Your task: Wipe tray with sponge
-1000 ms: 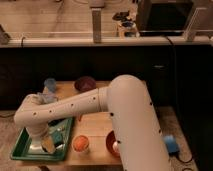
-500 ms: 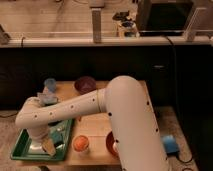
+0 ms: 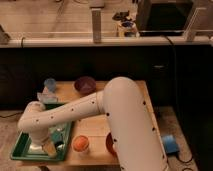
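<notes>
Camera view shows the green tray (image 3: 22, 145) at the table's (image 3: 145, 100) near left corner, its long side running along the left edge. A paler teal block inside it, toward its right wall, looks to be the sponge (image 3: 56, 133), though it is hard to make out. The gripper (image 3: 42, 148) points down into the near half of the tray just left of that block, its fingers spread apart with nothing clasped between them. The white arm (image 3: 75, 115) bends over the tray's far rim. Just right of the tray, at the near edge, sits an orange object (image 3: 81, 144). A blue cup (image 3: 50, 84) and a purple bowl (image 3: 85, 84) stand along the far edge.
</notes>
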Robot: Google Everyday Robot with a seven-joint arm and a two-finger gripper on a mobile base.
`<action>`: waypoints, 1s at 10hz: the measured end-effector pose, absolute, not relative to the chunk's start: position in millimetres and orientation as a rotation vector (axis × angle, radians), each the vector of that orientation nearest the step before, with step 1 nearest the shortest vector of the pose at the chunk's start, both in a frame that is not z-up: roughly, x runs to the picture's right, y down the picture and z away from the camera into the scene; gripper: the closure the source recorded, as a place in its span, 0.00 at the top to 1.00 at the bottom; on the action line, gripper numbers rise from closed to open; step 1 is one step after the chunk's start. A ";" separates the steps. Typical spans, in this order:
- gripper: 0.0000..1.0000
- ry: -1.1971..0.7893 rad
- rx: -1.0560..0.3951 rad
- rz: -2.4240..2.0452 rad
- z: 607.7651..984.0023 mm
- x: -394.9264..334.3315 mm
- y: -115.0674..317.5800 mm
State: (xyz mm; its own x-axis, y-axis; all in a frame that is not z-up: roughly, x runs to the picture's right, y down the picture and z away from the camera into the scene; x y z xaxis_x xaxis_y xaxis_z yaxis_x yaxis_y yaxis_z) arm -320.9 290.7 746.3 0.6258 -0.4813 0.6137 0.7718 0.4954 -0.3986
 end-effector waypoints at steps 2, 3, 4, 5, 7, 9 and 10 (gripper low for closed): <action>0.80 -0.438 -0.705 -0.780 751.5 -313.0 284.3; 0.80 -0.434 -0.703 -0.774 753.0 -311.7 281.7; 0.80 -0.429 -0.701 -0.766 755.3 -310.4 279.6; 0.80 -0.423 -0.699 -0.747 758.6 -307.1 276.4; 0.80 -0.412 -0.697 -0.721 763.0 -302.2 272.6; 0.80 -0.406 -0.699 -0.703 765.4 -302.0 272.2; 0.80 -0.406 -0.700 -0.691 765.8 -303.0 272.2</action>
State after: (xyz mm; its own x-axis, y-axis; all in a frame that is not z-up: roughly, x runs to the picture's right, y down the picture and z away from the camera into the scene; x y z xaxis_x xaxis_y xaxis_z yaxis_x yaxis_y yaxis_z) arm -303.0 272.2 765.8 0.7080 -0.4386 0.5535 0.6969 0.5605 -0.4474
